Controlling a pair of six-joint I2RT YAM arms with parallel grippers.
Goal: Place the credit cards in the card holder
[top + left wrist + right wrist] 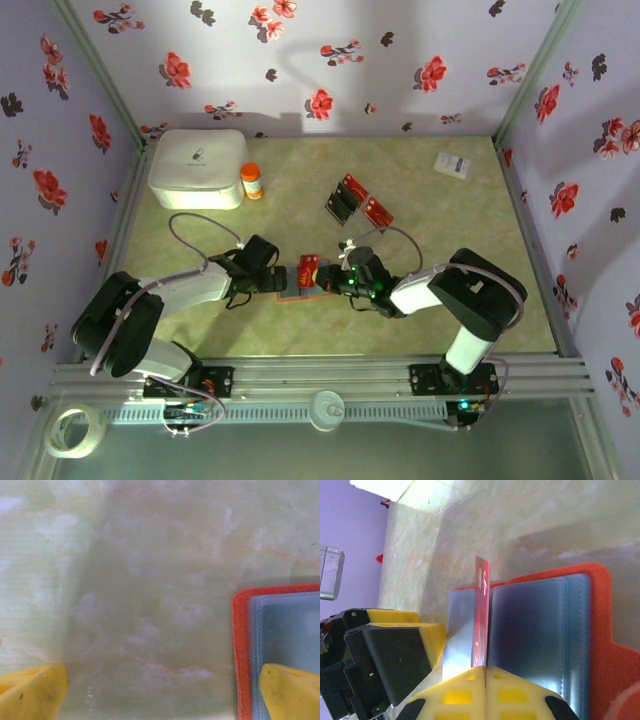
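Card holder (540, 630) lay open on the table (420, 230), blue-grey pockets up, between the two grippers. Right gripper (485, 672) was clamped on the edge of a red credit card (481, 615), which was held face up above the open holder. Left gripper (160, 695) was spread wide, holding nothing, one finger (290, 692) over the holder's corner. Other cards (352, 200) lay farther back, close together.

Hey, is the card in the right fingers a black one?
No, the right fingers pinch a red card, seen edge-on at the open card holder.
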